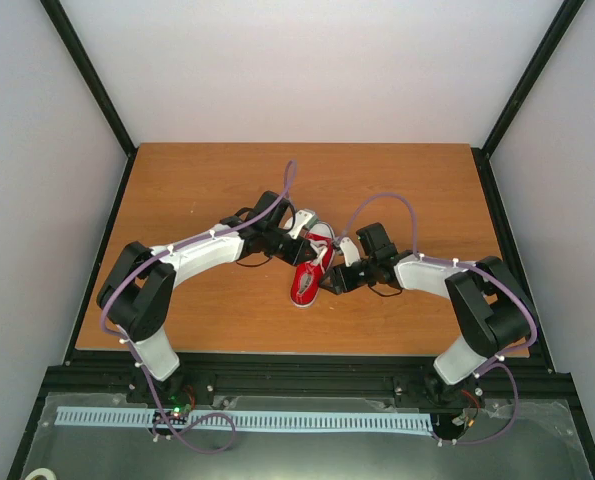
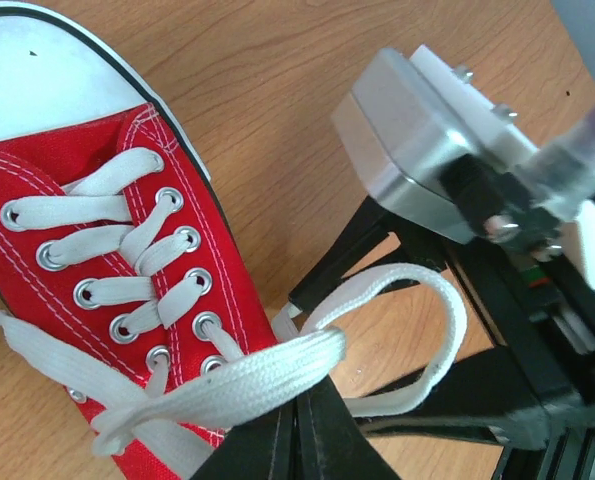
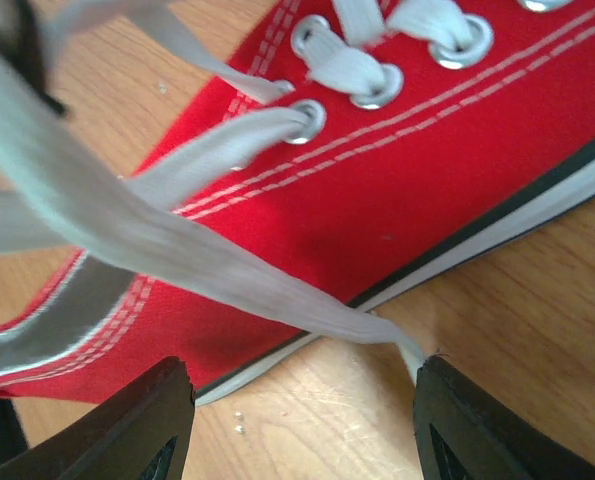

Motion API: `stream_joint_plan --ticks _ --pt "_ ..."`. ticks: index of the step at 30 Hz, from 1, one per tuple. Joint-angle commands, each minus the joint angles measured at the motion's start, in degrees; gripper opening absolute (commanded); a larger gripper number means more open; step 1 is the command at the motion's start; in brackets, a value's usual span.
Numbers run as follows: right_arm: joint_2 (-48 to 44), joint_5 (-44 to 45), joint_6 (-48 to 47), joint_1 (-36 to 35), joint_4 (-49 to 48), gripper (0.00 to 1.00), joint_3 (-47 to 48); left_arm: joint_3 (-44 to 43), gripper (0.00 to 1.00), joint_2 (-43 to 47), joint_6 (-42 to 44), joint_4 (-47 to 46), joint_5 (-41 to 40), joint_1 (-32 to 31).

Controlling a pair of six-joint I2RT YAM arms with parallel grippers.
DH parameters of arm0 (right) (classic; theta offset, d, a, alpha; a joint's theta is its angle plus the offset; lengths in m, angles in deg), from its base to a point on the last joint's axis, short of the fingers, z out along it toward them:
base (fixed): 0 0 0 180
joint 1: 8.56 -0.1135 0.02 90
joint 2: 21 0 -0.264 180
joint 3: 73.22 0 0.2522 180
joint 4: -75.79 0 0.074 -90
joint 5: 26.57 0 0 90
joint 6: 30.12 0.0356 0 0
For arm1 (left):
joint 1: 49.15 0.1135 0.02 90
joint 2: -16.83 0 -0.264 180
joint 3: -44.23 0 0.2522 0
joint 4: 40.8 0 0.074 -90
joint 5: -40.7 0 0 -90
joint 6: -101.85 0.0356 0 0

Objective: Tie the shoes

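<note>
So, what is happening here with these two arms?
Two robot arms are tying a red sneaker that lies in the middle of the wooden table. The left claw is shut on a loop of the white lace, held out sideways from the shoe. The right claw is open beside the sneaker, with a loose lace strand in front of it. No finished bow is visible.

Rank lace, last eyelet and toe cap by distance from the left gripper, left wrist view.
1. Lace: pinched in the left gripper, bottom centre.
2. Last eyelet: just left of the fingertips, at the shoe's ankle end.
3. Toe cap: top left corner, farthest.
</note>
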Motion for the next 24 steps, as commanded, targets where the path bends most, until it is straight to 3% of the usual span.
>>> stream_joint_plan --ticks 1,11,14,20,24 --pt "1.8 3.7 -2.4 -0.2 -0.7 0.61 0.7 -3.0 0.01 0.5 0.5 2.5 1.1 -0.5" --pt "5.3 4.8 -4.7 -0.3 -1.2 0.56 3.1 -3.5 0.01 0.1 0.0 2.5 1.9 -0.5" --pt "7.1 4.3 -5.0 -0.2 -0.9 0.43 3.9 -3.5 0.01 0.0 -0.2 2.6 1.7 -0.5" --pt "6.4 6.1 -3.1 -0.3 -2.3 0.07 3.3 -2.3 0.01 0.1 -1.1 1.4 0.8 -0.5" --pt "4.9 8.5 -1.2 -0.3 -2.9 0.03 2.8 -1.2 0.01 1.1 -2.8 0.4 2.2 -0.5"
